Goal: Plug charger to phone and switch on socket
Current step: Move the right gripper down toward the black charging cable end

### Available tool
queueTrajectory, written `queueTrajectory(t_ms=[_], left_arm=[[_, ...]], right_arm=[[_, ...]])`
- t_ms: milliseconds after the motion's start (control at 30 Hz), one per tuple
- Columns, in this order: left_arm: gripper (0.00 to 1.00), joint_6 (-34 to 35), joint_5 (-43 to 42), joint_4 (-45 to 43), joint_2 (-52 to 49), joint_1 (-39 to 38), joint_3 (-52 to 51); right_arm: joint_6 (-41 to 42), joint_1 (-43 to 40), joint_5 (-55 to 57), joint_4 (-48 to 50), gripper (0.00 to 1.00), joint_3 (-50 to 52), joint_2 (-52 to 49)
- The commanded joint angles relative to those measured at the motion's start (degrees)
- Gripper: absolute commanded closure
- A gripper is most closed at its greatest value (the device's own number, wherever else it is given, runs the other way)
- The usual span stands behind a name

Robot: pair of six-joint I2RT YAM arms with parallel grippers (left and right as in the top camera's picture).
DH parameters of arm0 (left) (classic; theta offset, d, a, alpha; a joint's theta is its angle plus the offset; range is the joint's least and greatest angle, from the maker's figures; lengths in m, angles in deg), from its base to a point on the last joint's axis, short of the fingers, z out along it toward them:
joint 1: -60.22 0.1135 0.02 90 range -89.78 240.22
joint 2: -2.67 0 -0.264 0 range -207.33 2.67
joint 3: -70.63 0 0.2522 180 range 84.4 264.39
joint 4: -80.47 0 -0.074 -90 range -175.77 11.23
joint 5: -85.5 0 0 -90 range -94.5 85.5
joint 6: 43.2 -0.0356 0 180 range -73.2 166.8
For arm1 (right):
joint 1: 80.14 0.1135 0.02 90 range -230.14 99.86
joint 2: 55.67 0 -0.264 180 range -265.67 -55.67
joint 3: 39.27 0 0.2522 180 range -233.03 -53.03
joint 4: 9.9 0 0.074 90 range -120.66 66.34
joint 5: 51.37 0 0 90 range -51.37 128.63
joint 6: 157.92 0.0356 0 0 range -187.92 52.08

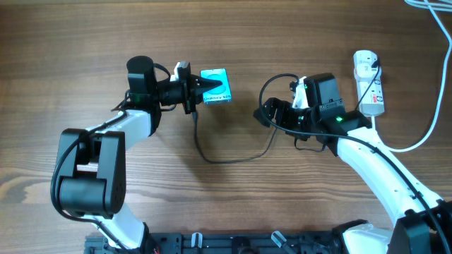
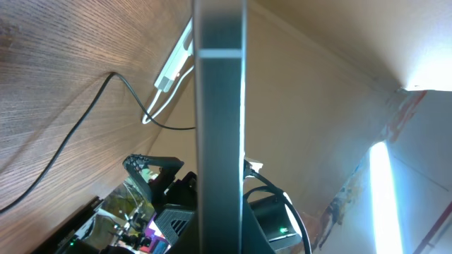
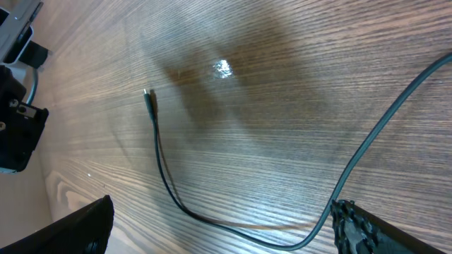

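Note:
My left gripper (image 1: 200, 88) is shut on the phone (image 1: 217, 86), whose teal screen shows from above. In the left wrist view the phone (image 2: 220, 120) appears edge-on as a dark upright bar. The charger's thin black cable (image 1: 229, 160) loops across the table, and its connector tip (image 3: 147, 95) lies loose on the wood just below the left gripper. My right gripper (image 1: 266, 113) stands open and low over the cable (image 3: 169, 187), with a bend of the cable passing close by its right finger (image 3: 357, 222). The white socket (image 1: 369, 83) lies at the far right with a black plug in it.
A thick white cable (image 1: 432, 106) curves along the right edge past the socket. In the left wrist view, the socket (image 2: 173, 67) and the right arm (image 2: 275, 219) show beyond the phone. The arms' base rail (image 1: 233, 243) runs along the near edge.

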Motion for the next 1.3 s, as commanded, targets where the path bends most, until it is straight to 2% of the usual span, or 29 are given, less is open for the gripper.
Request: queueTrajectory(t_ms=[0, 167, 267, 467, 500, 633, 700, 767, 1033, 1267], left_arm=[[0.96, 0.28, -1.36, -0.42, -0.55, -0.26, 1.27], [0.96, 0.07, -1.40, -0.44, -0.55, -0.26, 1.27], [0.96, -0.04, -1.40, -0.44, -0.55, -0.26, 1.27], [0.96, -4.46, -1.60, -0.50, -0.55, 0.81, 1.27], [0.96, -4.94, -2.01, -0.63, -0.55, 1.51, 1.27], [0.96, -5.11, -4.68, -2.32, -0.55, 5.18, 1.27], [0.96, -5.44, -6.56, -2.91, -0.55, 10.84, 1.27], [0.96, -6.05, -7.43, -2.99, -0.55, 13.00, 1.27], [0.96, -6.21, -10.25, -4.83, -0.55, 20.02, 1.27], [0.96, -7.50, -11.85, -4.81, -0.55, 22.62, 1.27]], right_arm=[[-0.48, 0.00, 1.03, 0.79, 0.00, 0.00, 0.74], [0.26, 0.00, -0.20, 0.61, 0.00, 0.00, 0.74], [-3.10, 0.00, -1.40, 0.83, 0.00, 0.00, 0.74], [-5.70, 1.86, -0.98, 1.05, 0.00, 0.00, 0.74], [-5.73, 2.49, -0.44, 1.18, 0.03, -0.02, 0.74], [-7.21, 8.55, 5.57, 2.56, 0.07, -0.02, 0.74], [-7.19, 18.32, 16.35, 6.03, 0.09, -0.02, 0.74], [-7.19, 21.44, 19.61, 8.00, 0.14, -0.02, 0.74], [-8.81, 29.11, 28.20, 13.05, 0.18, -1.27, -2.23], [-11.91, 34.12, 34.99, 9.57, 0.18, -12.94, -13.97]])
